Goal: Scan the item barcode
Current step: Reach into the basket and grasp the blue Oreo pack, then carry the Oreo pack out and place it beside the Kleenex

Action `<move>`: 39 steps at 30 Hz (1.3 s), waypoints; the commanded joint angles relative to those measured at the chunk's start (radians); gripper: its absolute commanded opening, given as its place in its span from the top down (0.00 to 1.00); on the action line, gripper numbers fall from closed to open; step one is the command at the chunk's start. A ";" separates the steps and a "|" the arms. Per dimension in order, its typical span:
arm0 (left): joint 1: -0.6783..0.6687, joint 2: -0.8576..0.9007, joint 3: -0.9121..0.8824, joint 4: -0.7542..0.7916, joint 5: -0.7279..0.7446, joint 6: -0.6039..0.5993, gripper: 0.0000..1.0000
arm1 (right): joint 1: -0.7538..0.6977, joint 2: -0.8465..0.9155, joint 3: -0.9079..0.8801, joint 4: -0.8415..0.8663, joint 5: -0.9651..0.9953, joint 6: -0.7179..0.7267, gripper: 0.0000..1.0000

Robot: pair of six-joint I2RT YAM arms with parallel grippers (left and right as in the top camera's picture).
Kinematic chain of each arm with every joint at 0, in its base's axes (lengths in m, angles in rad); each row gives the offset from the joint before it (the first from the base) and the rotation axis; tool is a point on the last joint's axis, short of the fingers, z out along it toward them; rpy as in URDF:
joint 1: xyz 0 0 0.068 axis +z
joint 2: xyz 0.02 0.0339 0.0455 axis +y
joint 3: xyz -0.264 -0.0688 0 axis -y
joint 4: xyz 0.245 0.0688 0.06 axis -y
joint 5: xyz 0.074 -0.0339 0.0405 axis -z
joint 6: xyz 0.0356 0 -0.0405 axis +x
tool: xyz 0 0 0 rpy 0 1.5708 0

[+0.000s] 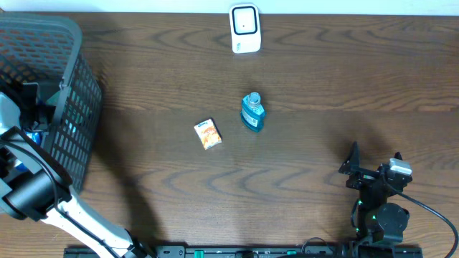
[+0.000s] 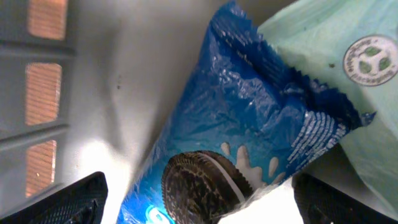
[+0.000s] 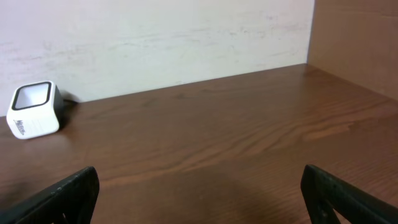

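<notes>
— Where's your cookie pack (image 2: 249,124)?
— In the basket (image 1: 72,43) at 9 o'clock, its crimped end against a green pouch (image 2: 348,74). Your left claw (image 2: 199,205) hangs over it, released, one finger on each side.
— And your right claw (image 3: 202,196)?
— Released too, empty, at 3 o'clock, facing the scanner (image 1: 244,29) at 12.

table (image 1: 323,86): dark wood grain | wall (image 3: 155,37): pale, at table's back edge
</notes>
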 commanded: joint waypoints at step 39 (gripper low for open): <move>-0.231 -0.988 0.011 0.061 0.697 -0.643 0.93 | -0.002 -0.005 -0.001 -0.004 -0.002 0.011 0.01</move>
